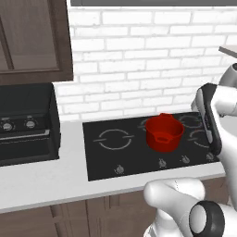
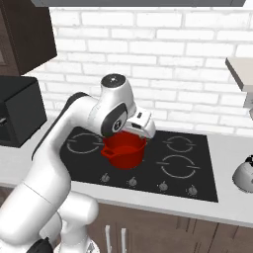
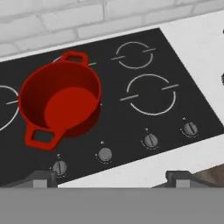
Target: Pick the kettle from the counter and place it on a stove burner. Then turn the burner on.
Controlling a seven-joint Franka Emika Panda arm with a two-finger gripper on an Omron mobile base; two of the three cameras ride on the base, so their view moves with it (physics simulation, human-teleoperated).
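Where counter (image 2: 232,200) ends: kettle (image 2: 243,174).

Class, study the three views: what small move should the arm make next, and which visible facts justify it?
Probably swing the hand right, toward the kettle. It stands untouched on the counter to the right of the cooktop, while the hand looks down over the red pot; the fingertips hold nothing.

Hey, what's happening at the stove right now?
A white robot arm hangs above the black cooktop with nothing between its fingertips, which peek in far apart at the bottom of the hand view. The kettle sits untouched on the counter, right of the cooktop. A red pot stands mid-cooktop, and the ringed burners to its right are free. Nothing has been picked up yet.
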